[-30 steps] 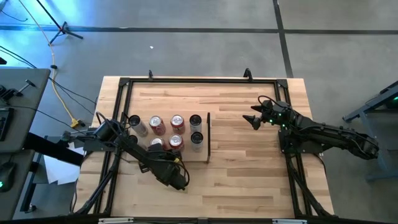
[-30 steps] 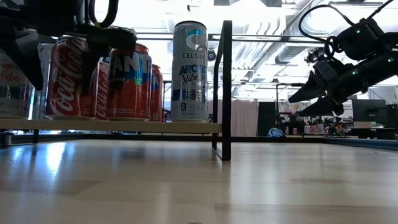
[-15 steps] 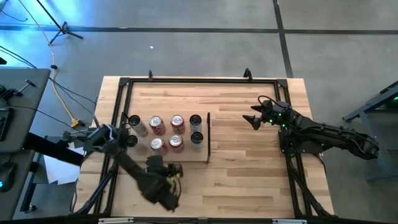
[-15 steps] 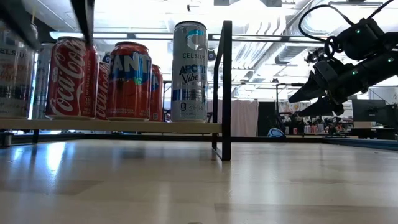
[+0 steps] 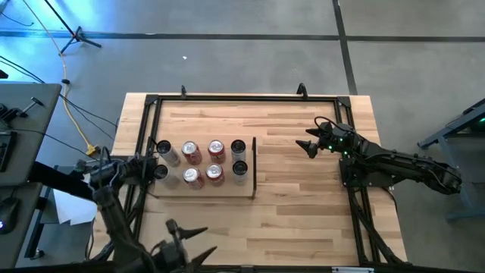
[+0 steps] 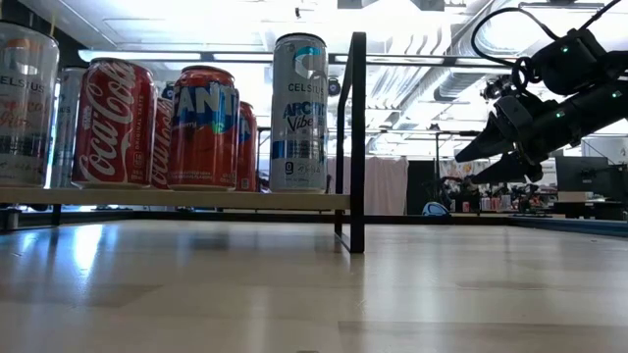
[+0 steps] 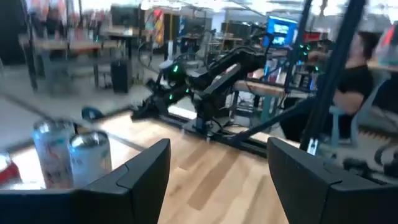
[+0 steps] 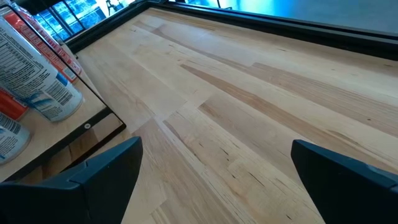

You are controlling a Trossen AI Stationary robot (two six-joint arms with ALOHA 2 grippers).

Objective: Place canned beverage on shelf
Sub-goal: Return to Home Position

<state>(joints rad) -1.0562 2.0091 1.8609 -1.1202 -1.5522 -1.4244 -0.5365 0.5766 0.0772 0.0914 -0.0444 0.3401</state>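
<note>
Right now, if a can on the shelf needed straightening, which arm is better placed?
Probably the left: the left end effector, open, hovers off the shelf's open long side; the right end effector faces its upright strip.

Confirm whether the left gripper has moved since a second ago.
Yes. In the high view the left gripper has pulled back from over the shelf toward the table edge at the picture's bottom, fingers open.

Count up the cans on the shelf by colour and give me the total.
Red soda cans: 4
Silver slim cans: 4
Total: 8 cans
</note>
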